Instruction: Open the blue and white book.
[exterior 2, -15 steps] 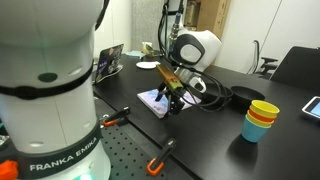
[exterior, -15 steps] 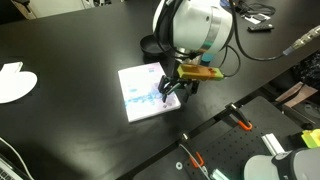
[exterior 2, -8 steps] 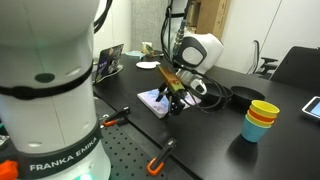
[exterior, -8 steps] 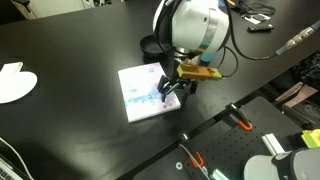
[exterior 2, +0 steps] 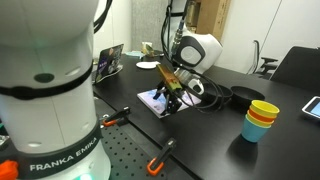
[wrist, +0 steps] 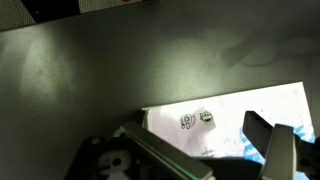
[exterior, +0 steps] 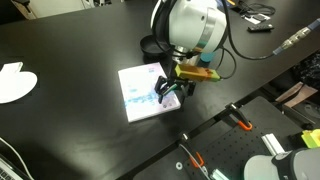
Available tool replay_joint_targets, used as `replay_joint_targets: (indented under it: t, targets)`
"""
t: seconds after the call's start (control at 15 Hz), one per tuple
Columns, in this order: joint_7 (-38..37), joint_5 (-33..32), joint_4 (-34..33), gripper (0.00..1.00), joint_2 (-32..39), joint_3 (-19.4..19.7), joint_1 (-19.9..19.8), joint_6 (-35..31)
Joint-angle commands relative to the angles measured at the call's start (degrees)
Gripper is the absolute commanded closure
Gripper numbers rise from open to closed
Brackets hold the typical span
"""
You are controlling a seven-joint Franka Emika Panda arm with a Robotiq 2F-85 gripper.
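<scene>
Matt black table (exterior: 70,60); glossy paper blue and white book (exterior: 138,95)

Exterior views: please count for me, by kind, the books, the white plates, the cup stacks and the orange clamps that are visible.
Blue and white book: 1
White plate: 1
Stack of coloured cups: 1
Orange clamps: 2
Total: 5

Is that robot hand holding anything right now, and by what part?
Cannot tell: the fingers sit at one edge of the thin blue and white softcover book, lying flat.
</scene>
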State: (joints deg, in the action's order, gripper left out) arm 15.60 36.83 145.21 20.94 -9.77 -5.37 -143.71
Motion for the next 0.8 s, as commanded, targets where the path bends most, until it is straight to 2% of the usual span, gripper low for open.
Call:
replay_joint_targets:
  t: [0.0, 0.33, 0.73]
  targets:
    - [1.55, 2.19, -0.11, 0.00, -1.20, -0.85, -0.13, 1.87]
    - [1.93, 3.02, 0.56, 0.00, -2.90, -1.59, 0.44, 2.17]
    - [2.89, 5.14, -0.52, 0.00, -1.49, -1.48, 0.17, 4.09]
